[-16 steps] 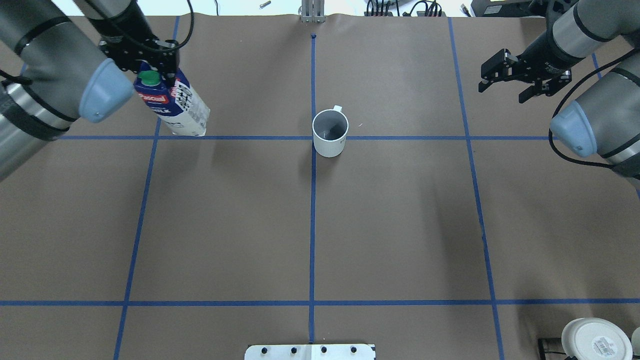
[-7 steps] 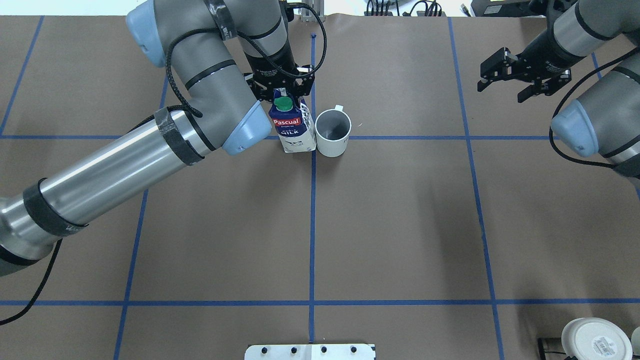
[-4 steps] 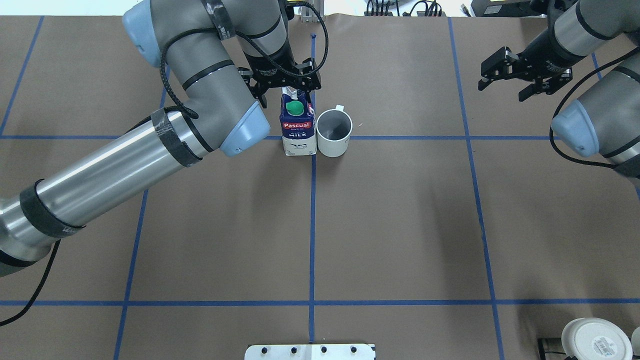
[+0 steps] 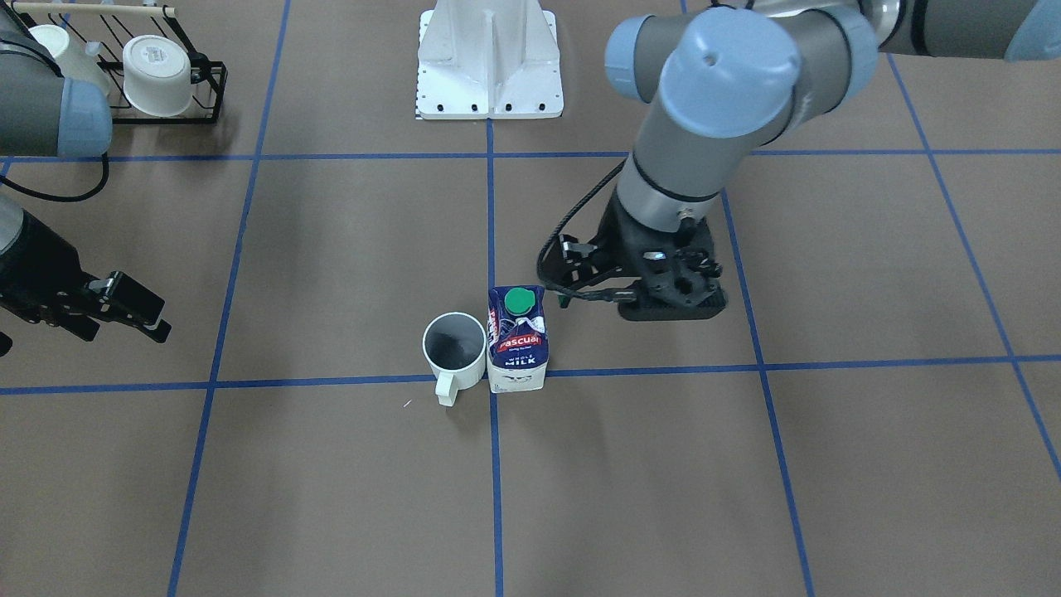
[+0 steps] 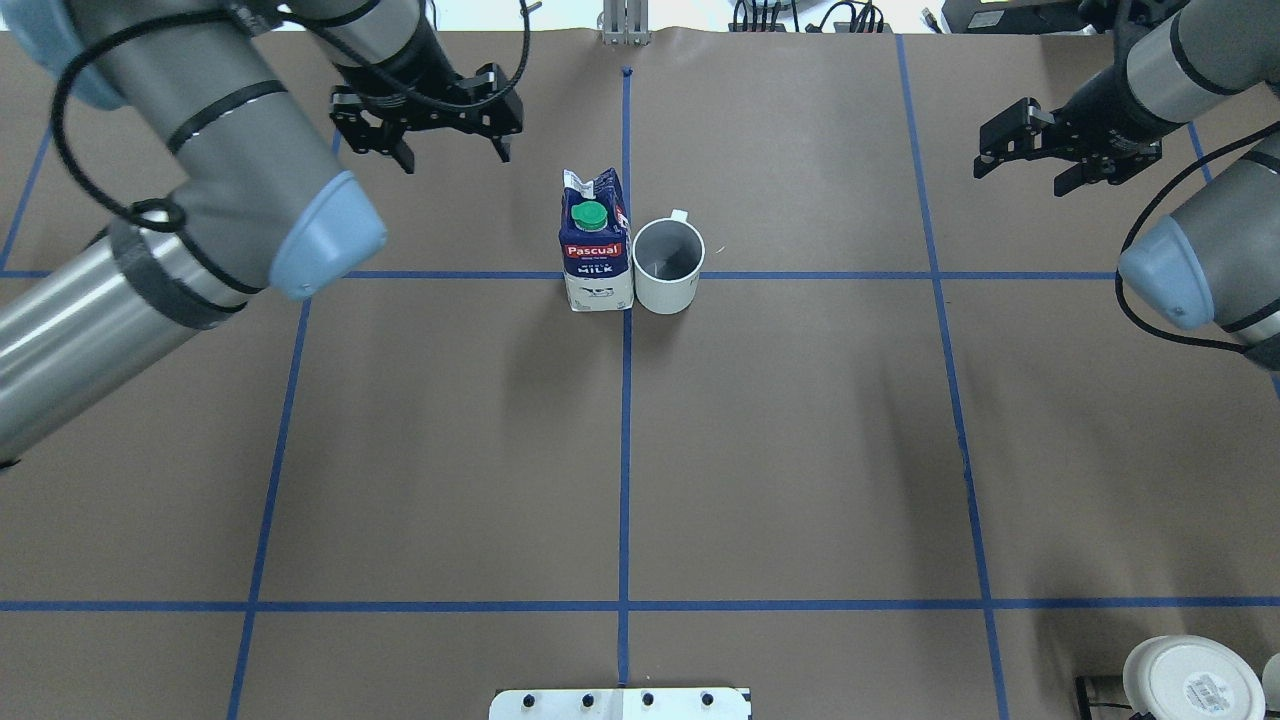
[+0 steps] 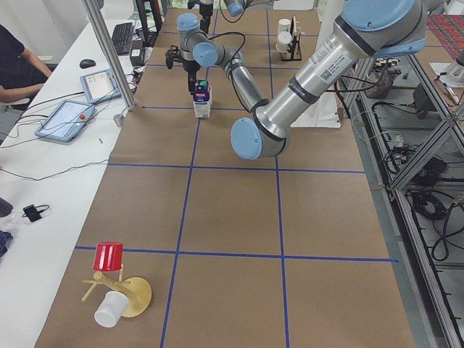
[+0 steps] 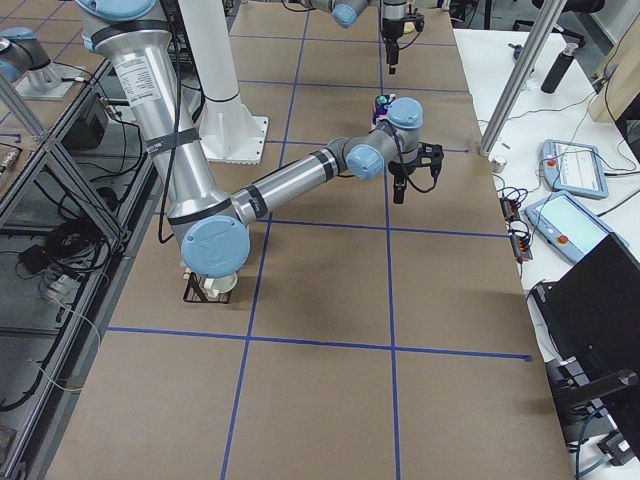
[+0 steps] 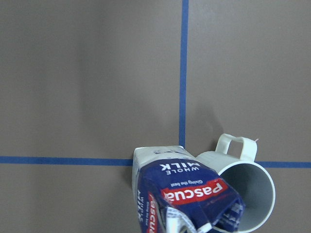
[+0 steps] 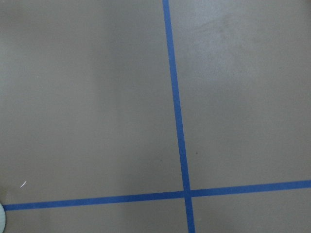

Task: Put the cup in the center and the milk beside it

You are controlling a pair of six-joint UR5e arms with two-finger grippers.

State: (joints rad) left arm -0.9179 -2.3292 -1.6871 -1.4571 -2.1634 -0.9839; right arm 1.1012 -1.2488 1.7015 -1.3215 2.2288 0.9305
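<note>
Small white mug with loop handle and dark grey inside (image 5: 668, 262) is upright on the brown paper-covered surface (image 5: 800, 450), in the upper middle of the overhead frame. It sits just right of the vertical blue tape line, at its crossing with the upper horizontal line. The handle points toward the top of the frame.

Small milk carton, dark blue over white with a red brand band and a round green cap (image 5: 596, 255), stands upright immediately left of the mug and covers the vertical tape line. Carton and mug sides look in contact; a gap, if any, can't be resolved. The carton top is a bit higher than the mug rim.

Left gripper (image 5: 452, 150) is in the upper left of the overhead frame, up and left of the carton. Its jaws are apart and hold nothing — no contact with carton or mug. The left wrist view has the carton top and mug mouth at the bottom edge of the frame.

Right gripper (image 5: 1025, 170) is in the upper right of the overhead frame, well apart from both items. Its jaws are apart and hold nothing. The right wrist view shows bare surface, tape lines and a sliver of a white object at the lower left edge.

A wider white cup with a label on its base (image 5: 1188, 680) lies at the lower right corner of the overhead frame — in the front-facing view it sits in a black wire rack (image 4: 207, 91) at upper left.
</note>
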